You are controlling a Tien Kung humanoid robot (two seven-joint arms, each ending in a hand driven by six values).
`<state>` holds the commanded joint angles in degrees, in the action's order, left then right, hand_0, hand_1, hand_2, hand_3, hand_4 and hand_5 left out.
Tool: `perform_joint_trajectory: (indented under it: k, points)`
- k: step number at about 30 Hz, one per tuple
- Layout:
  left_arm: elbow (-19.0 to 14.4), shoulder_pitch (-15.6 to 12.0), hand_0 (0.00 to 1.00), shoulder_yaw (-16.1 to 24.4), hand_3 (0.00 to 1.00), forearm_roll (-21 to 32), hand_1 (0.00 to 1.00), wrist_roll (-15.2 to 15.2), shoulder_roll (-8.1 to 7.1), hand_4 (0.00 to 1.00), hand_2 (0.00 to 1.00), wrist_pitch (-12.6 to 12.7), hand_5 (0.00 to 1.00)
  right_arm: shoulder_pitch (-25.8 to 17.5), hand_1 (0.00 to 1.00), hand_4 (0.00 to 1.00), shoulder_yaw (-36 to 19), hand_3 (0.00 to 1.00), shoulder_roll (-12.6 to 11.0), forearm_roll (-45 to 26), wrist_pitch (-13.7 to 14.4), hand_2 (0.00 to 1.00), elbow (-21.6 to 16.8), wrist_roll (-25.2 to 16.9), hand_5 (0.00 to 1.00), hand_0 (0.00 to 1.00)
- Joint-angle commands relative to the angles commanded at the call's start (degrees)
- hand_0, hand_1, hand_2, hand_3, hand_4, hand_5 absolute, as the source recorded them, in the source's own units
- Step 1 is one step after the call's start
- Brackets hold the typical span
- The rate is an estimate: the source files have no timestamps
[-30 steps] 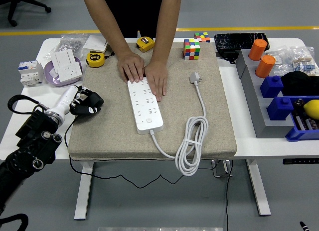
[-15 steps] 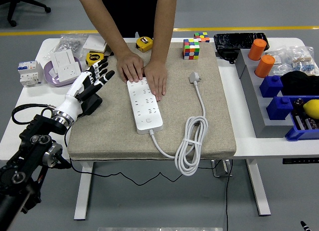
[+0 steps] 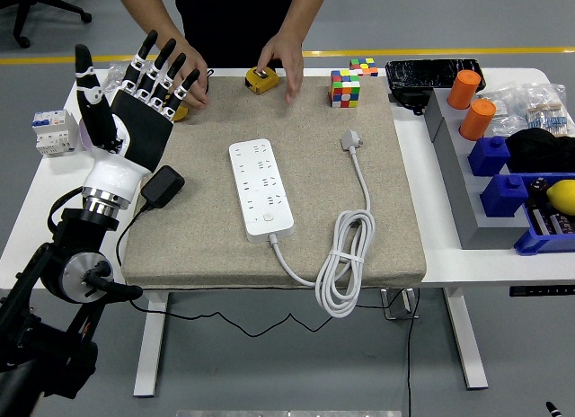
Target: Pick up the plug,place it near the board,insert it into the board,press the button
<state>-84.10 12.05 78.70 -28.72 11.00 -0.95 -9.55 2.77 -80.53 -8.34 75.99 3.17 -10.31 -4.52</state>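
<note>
A white power strip (image 3: 260, 188) lies lengthwise in the middle of the beige mat (image 3: 395, 228), with its round button (image 3: 268, 217) at the near end. Its white cable runs in a bundle to a white plug (image 3: 351, 140) lying on the mat to the right. A black plug (image 3: 162, 187) with a black cord lies on the mat's left edge. My left hand (image 3: 126, 89) is raised above and behind the black plug, fingers spread, holding nothing. A person's two hands (image 3: 283, 62) rest at the mat's far edge, off the strip.
A Rubik's cube (image 3: 345, 87) and a yellow tape measure (image 3: 261, 79) sit at the mat's far edge. A grey tray (image 3: 454, 179), blue bins (image 3: 503, 192) and orange cylinders (image 3: 465, 89) stand at the right. A white breaker (image 3: 49, 129) sits at the far left.
My left hand has lifted from the mat's left edge and opened wide, uncovering the black plug. The person's hands have drawn back from the power strip to the far edge.
</note>
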Motion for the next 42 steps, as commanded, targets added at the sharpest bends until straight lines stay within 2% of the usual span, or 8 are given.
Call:
perform_joint_trajectory:
  k: [4, 5, 10, 11, 13, 16, 17, 42]
  points:
    - [-1.23, -0.48, 0.846, 0.65, 0.943, 9.15, 0.921, 1.96, 0.34, 0.998, 0.914, 4.6, 0.759, 0.06, 0.844, 0.998, 0.16, 0.787, -0.04, -0.18, -0.01, 0.78, 0.0, -0.03, 0.998, 0.96]
    - [-1.47, -0.53, 0.599, 0.8, 0.629, 10.1, 0.671, 2.46, 0.38, 0.98, 0.626, 6.07, 0.055, 0.07, 0.844, 0.998, 0.17, 0.787, -0.05, -0.18, -0.02, 0.78, 0.0, -0.03, 0.998, 0.96]
    - [-2.09, -0.9, 0.599, 2.25, 0.629, 6.51, 0.671, 3.99, 0.4, 0.98, 0.626, 18.08, 0.055, -0.05, 0.844, 0.998, 0.25, 0.787, -0.26, -0.07, -0.02, 0.78, 0.0, 0.0, 0.998, 0.96]
    - [-2.04, -0.96, 0.36, 2.35, 0.562, 6.19, 0.408, 4.13, 0.44, 0.879, 0.555, 19.62, 0.002, -0.09, 0.844, 0.998, 0.31, 0.787, -0.31, -0.08, -0.02, 0.779, 0.0, 0.0, 0.998, 0.96]
    - [-1.84, -1.14, 0.36, 2.64, 0.562, 5.16, 0.408, 4.14, 0.57, 0.879, 0.555, 21.86, 0.002, -0.16, 0.844, 0.998, 0.32, 0.787, -0.39, 0.03, -0.02, 0.779, 0.0, 0.03, 0.998, 0.96]
    - [-1.73, -1.42, 0.36, 2.82, 0.562, 4.01, 0.408, 3.89, 0.6, 0.879, 0.555, 22.69, 0.002, -0.26, 0.844, 0.998, 0.42, 0.787, -0.49, 0.03, -0.01, 0.779, 0.0, 0.02, 0.998, 0.96]
    - [-1.62, -1.53, 0.317, 2.89, 0.549, 3.72, 0.258, 3.85, 0.64, 0.921, 0.554, 22.89, 0.002, -0.3, 0.843, 0.998, 0.41, 0.788, -0.56, 0.08, -0.01, 0.779, 0.0, 0.03, 0.998, 0.96]
    - [-2.02, -3.18, 0.291, 6.38, 0.482, 1.99, 0.135, 3.85, 0.95, 0.842, 0.508, 23.5, 0.002, -0.4, 0.845, 0.998, 0.26, 0.787, -1.05, 0.35, 0.05, 0.78, 0.0, 0.06, 0.998, 0.96]
